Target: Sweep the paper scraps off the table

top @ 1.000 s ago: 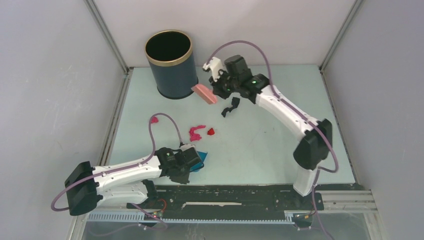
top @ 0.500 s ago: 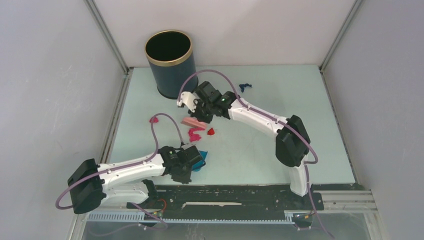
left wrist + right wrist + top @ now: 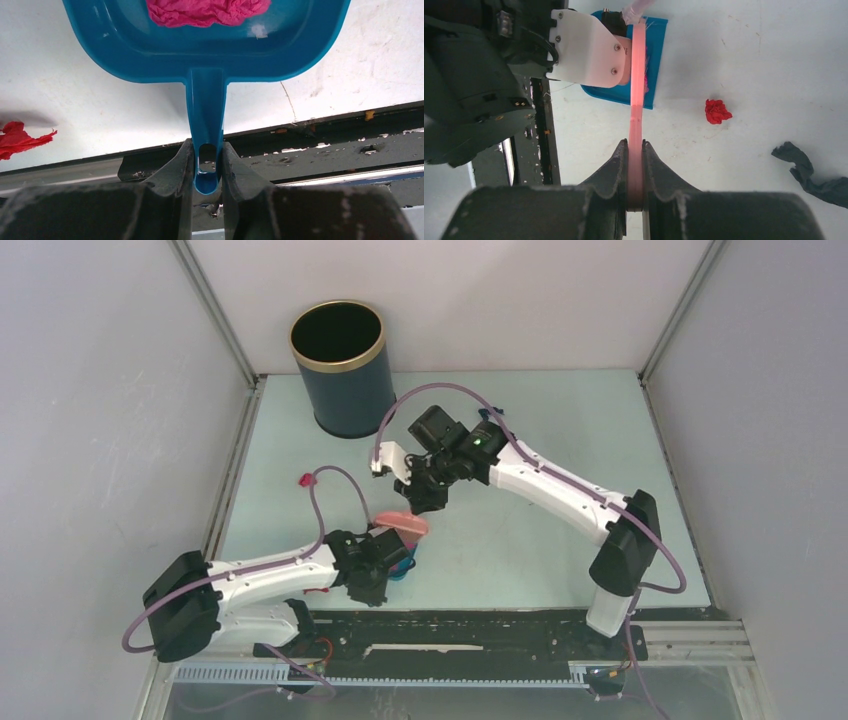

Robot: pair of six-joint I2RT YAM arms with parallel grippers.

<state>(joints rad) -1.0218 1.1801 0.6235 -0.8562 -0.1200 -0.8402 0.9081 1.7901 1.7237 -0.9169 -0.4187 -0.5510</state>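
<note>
left fingers grip dustpan, pink scrap inside, right fingers grip brush

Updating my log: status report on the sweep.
Left end effector shut on dustpan, right end effector shut on brush. Pink scrap in dustpan; red scrap, dark scrap loose on table. Nothing blocking.

White back wall & side walls meet at grey alu corner posts. Pale mint table spans betw. them. Dk-blue round bin w/ gold rim stands upright, back-left corner. Black strip along near edge. Light even, shadows soft.
</note>
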